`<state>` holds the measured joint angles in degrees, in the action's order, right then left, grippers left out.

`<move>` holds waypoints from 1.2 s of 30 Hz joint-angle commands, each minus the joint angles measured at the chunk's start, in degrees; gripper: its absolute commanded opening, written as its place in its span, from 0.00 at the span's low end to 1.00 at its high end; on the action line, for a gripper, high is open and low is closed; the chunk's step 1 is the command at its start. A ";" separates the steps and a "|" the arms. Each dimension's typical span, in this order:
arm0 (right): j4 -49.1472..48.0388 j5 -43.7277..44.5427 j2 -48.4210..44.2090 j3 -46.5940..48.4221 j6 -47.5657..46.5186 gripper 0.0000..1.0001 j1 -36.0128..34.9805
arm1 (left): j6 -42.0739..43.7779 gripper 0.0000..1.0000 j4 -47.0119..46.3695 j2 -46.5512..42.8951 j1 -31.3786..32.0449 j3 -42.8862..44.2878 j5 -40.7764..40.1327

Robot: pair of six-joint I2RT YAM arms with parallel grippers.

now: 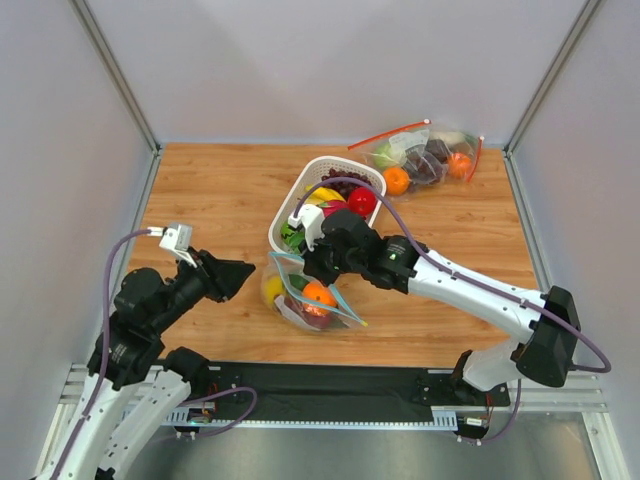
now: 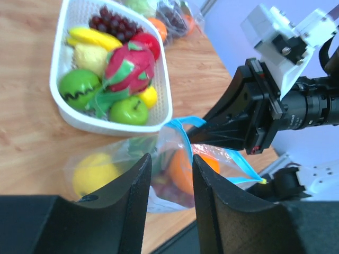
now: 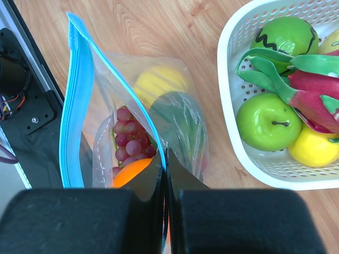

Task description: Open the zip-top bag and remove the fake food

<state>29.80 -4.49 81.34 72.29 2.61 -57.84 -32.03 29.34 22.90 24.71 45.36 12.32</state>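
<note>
Right fingers (image 3: 145, 206) pinch one lip of the zip-top bag (image 1: 295, 310), which lies on the worktop (image 1: 220, 200) just beside the basket (image 1: 283, 215). My left fingers (image 2: 135, 196), spread and empty, point at its mouth from the left, nearest the free lip (image 3: 74, 116). Inside sits the fake food (image 1: 318, 296).

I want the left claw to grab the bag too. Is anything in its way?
Nothing visible is. The open left gripper points straight at the zip-top bag, with only air between them. The right gripper pinches the bag's blue rim, a little to one side.
</note>
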 commanded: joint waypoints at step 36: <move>-0.01 3.61 0.66 2.85 4.24 0.00 -0.25 | -10.51 0.00 0.18 11.65 19.41 -2.30 -11.70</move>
<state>29.78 -1.98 83.81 73.06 6.22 -57.84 -45.78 27.16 36.64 43.90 38.59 2.33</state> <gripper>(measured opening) 0.005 0.017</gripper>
